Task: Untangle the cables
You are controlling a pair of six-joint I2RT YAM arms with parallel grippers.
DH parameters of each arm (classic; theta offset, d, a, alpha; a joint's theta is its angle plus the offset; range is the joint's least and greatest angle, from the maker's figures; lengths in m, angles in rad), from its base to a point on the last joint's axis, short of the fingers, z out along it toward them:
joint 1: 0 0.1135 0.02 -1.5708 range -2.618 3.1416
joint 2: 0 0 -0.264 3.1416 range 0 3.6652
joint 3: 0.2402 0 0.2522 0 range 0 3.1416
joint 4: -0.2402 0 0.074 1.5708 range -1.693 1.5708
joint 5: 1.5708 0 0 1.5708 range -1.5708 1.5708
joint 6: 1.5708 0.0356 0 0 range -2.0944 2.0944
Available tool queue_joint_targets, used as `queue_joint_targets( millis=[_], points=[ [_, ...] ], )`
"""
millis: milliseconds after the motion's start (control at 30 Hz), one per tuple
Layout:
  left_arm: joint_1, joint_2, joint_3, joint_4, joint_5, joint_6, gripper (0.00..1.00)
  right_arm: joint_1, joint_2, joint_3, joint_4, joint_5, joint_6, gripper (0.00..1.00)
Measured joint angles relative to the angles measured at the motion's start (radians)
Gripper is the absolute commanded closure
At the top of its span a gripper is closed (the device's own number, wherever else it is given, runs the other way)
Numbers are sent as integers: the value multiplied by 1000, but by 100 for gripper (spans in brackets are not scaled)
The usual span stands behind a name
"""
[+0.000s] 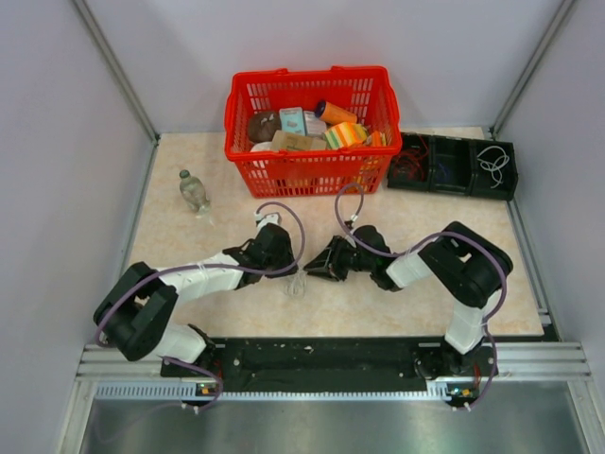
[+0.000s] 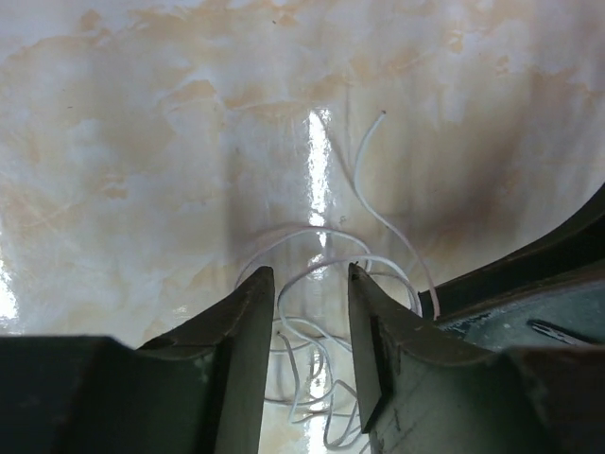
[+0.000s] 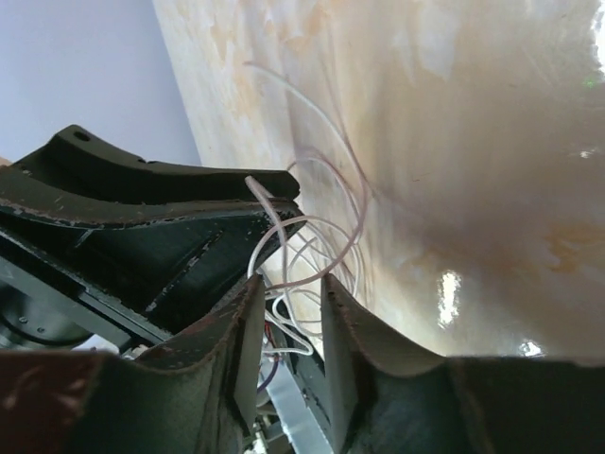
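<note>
Top view: on a beige marbled tabletop, the left gripper and right gripper meet nose to nose over the cables, a small clump of thread-thin pale wires lying between them. Behind stand a red plastic basket of groceries, a clear bottle and a black compartment tray.

Left wrist view: the left gripper has its jaws apart, and white loops of the cables run through the gap. One free end curls away across the table.

Right wrist view: the right gripper also has its jaws apart, more narrowly, with the cables looping through them.

The wires look knotted in one bundle, but other cables already lie apart in the tray, so the untangling appears well along.
</note>
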Motion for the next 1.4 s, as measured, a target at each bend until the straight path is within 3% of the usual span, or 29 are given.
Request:
queue_joint_targets(
  millis=[133, 200, 233, 333, 467, 633, 767, 1133, 1267, 1400],
  points=[
    [0, 0, 0, 0, 10, 5, 84, 0, 28, 0, 18, -10, 7, 77],
    [0, 0, 0, 0, 16, 9, 98, 0, 30, 0, 19, -11, 7, 84],
    [0, 0, 0, -1, 18, 12, 100, 0, 30, 0, 23, -10, 6, 90],
    [0, -1, 1, -3, 24, 20, 100, 0, 30, 0, 21, -8, -1, 100],
    [0, -34, -1, -8, 36, 25, 100, 0, 26, 0, 12, -2, -17, 100],
    [0, -212, -27, -46, 18, 30, 100, -2, -45, -11, -24, 24, -69, 100],
    [0, -391, -36, -129, -47, 31, 100, -21, -217, -46, -138, 88, -159, 100],
    [1, -761, 44, -463, -290, 51, 100, -190, -879, -62, -702, 364, -487, 100],
    [1, -848, 129, -516, -310, 68, 100, -217, -999, -62, -819, 365, -588, 73],
    [1, -842, 223, -522, -251, 76, 100, -195, -963, -61, -822, 230, -682, 49]
  ],
)
